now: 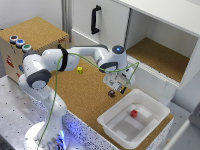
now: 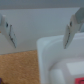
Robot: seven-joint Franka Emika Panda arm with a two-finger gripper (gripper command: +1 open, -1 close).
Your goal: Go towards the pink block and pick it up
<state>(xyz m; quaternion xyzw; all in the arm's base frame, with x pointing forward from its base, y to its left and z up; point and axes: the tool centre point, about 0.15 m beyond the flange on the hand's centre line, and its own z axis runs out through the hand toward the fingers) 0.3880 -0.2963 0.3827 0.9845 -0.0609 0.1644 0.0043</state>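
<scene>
No readable writing anywhere. The gripper [image 1: 123, 88], fingers spread apart, hangs near the white bin's [image 1: 111, 120] rim; the pink block [image 1: 134, 113] lies inside.

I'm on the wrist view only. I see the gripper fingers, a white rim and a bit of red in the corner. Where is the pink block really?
Observer: The pink block lies inside the white bin, on its floor, alone.
Operator: Is the gripper over it yet?
Observer: No. In the exterior view the gripper hangs above the cork table, outside the bin's rim.
Operator: Anything under the gripper I might hit?
Observer: A dark brownish-purple block sits on the cork close by it.
Operator: Other blocks?
Observer: A small yellow cube lies farther back, near the arm.
</scene>
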